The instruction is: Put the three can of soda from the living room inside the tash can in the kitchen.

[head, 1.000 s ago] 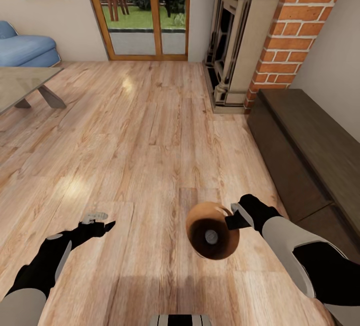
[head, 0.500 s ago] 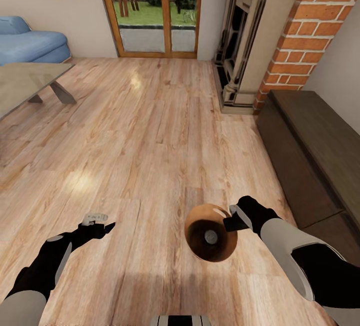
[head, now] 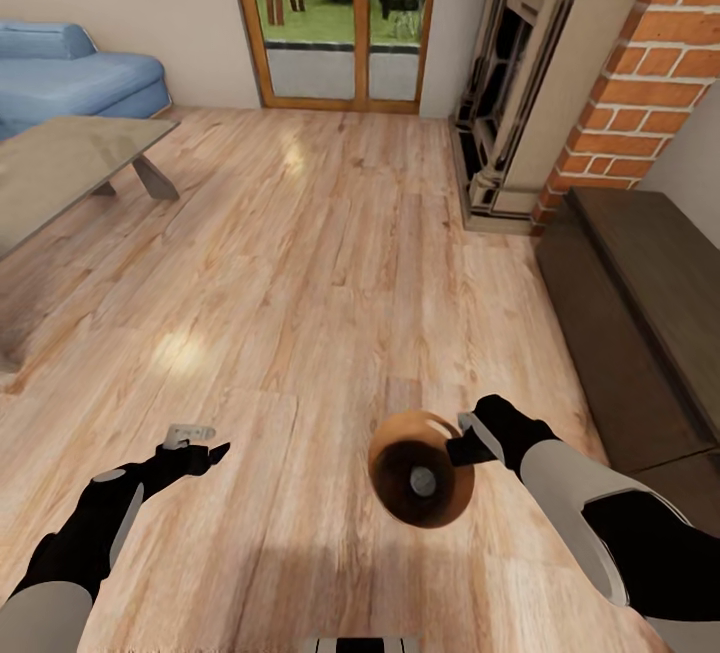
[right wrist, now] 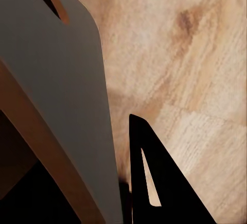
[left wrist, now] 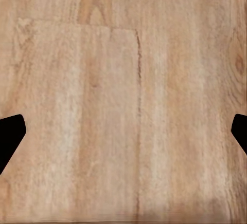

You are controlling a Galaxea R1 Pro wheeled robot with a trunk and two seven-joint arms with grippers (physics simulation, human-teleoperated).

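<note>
The right gripper [head: 465, 441] is clamped on the rim of the bin [head: 420, 468], held above the wood floor [head: 320, 263], coppery inside facing up. The left gripper [head: 195, 445] hangs wide open, empty.

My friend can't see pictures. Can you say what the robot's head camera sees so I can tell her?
The robot's right gripper holds a small round bin by its rim above a light wood floor, with one can inside. Its left gripper is open and empty. Ahead are a glass coffee table, a blue sofa, glass doors and a brick fireplace.
</note>
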